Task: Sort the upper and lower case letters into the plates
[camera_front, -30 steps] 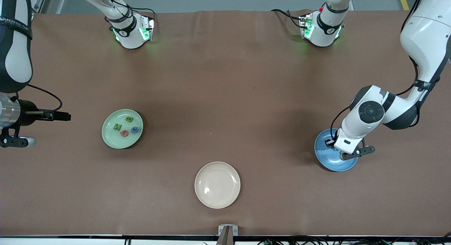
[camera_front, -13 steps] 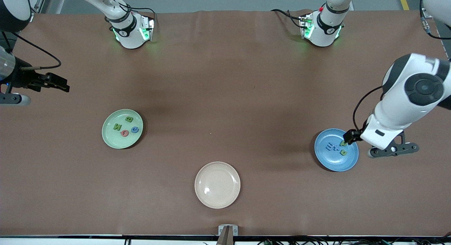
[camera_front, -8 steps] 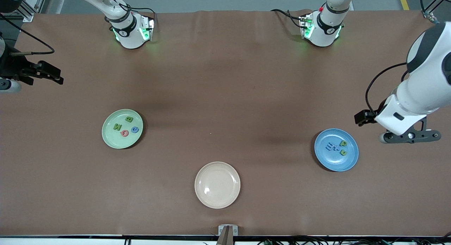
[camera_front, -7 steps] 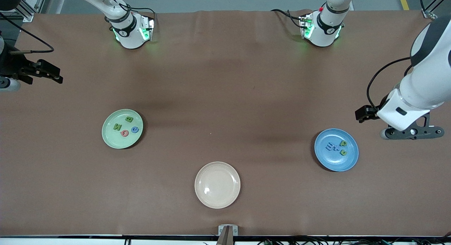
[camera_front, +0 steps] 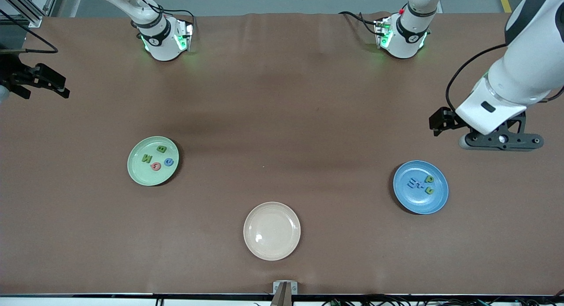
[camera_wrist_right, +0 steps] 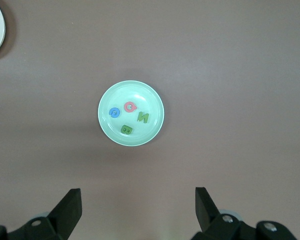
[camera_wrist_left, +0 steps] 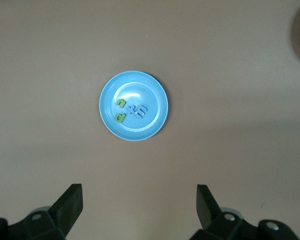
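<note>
My left gripper (camera_wrist_left: 139, 210) hangs released over bare brown table (camera_front: 282, 99), the blue plate (camera_wrist_left: 155, 125) of lowercase letters (camera_wrist_left: 132, 110) mid-frame. My right gripper (camera_wrist_right: 137, 210), likewise released, views the green plate (camera_wrist_right: 110, 132) of capitals (camera_wrist_right: 127, 117). A cream plate (camera_front: 272, 230) sits at the front view's lower centre.

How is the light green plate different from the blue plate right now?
The light green plate sits toward the right arm's end of the table, the blue plate toward the left arm's end and slightly nearer the front camera. The green one holds a mix: two green letters, one blue, one red; the blue one holds two blue and two green. Both are round, shallow, alike in size, with four letters each.
</note>
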Robot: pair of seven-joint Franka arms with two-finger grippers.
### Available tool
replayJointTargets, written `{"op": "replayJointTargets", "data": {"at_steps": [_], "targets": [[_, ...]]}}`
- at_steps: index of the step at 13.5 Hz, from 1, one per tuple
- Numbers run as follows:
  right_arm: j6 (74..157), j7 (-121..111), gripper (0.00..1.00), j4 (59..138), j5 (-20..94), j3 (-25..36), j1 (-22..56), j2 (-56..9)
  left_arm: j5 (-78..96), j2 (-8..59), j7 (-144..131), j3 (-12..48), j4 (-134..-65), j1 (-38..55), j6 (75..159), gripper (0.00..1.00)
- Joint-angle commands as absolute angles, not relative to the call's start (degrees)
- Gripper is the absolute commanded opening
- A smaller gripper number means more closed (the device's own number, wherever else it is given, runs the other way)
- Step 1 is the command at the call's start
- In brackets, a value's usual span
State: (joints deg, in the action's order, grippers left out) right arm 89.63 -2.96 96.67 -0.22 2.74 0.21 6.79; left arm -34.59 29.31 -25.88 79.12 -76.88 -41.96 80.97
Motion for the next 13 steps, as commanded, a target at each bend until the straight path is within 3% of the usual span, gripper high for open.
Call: {"op": "replayJointTargets", "data": {"at_steps": [1,9,13], "targets": [[90.53,-3.17,1.00,98.79,-0.09,2.55,-0.44,8.00,-32.18,25.15,-24.52,76.57,-76.38,-39.66,77.80,1.00],[88.95,-3.43,1.00,99.67,1.67,2.64,-1.93,7.82,-6.72,7.41,-11.44,30.47,-77.16,-17.69,79.45,1.00],[88.95,-3.52,1.00,99.67,1.67,2.37,-1.06,7.82,-1.23,2.13,-5.28,15.85,-81.02,-10.75,79.89,1.00]]}}
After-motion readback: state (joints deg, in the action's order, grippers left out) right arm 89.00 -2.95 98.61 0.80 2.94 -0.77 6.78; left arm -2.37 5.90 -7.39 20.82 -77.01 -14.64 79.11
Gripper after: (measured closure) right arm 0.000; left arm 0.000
